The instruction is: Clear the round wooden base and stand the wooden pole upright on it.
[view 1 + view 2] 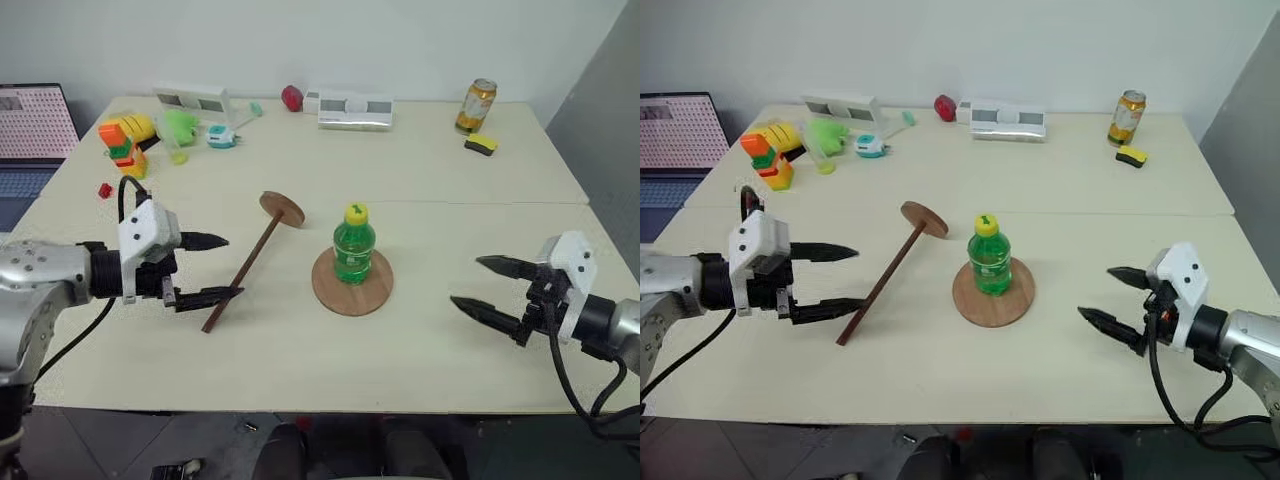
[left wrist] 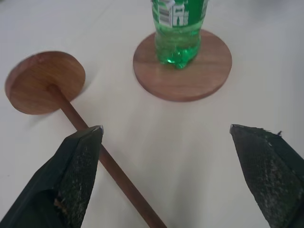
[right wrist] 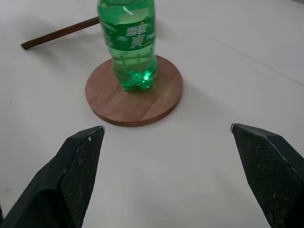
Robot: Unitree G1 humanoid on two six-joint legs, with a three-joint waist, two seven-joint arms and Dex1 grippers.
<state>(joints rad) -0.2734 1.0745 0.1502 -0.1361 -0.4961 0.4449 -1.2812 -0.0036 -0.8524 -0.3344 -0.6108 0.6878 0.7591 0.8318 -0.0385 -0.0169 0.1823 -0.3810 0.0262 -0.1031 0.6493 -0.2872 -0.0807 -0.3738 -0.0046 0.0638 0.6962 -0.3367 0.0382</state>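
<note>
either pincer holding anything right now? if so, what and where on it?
Nothing is held. The left pincer is open beside the wooden pole, which lies on the table. The right pincer is open, apart from the green bottle standing on the round wooden base.

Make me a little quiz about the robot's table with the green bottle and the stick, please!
1. True or false: the green bottle stands on the round wooden base.
2. How does the wooden pole lie? A) upright on the base B) flat on the table, its small disc end away from the robot C) inside the left gripper's grip
3. Fill in: the left gripper and the right gripper both have their fingers ____.

Key:
1. True.
2. B. The left gripper is right beside it, not gripping it.
3. Open, with nothing between them.
</note>
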